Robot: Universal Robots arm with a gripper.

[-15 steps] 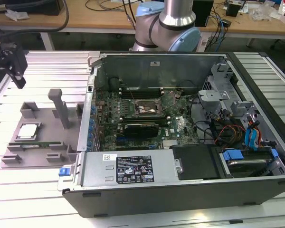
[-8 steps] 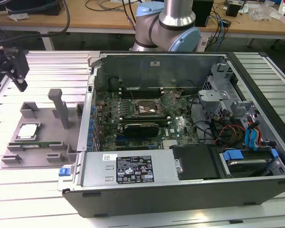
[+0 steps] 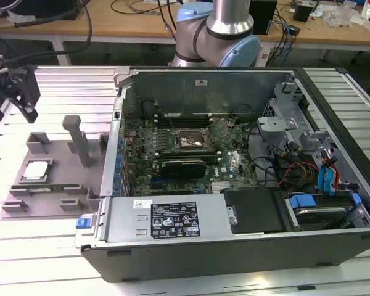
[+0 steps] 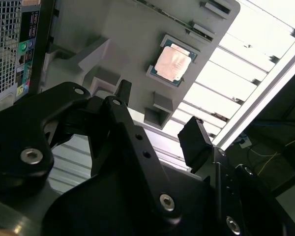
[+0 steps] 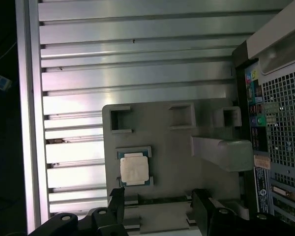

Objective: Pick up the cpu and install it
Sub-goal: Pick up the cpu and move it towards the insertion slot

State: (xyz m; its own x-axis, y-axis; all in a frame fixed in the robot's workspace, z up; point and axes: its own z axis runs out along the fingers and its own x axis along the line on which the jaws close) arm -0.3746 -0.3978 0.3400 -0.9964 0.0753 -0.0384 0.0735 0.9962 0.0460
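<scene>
Your gripper hangs, jaws spread and empty, near the grey tray on the bench; the cpu lies flat in a tray recess, metal top up; judge it light, stiff, slick and fragile (underside unseen); take it by two opposite edges, never the face.

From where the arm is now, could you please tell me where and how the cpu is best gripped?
Grip the cpu by two opposite edges, coming straight down from above. It lies flat, metal top up, in a shallow seat on the tray. Tray lips border two of its sides, so the other two edges look freer, I'd judge.
</scene>
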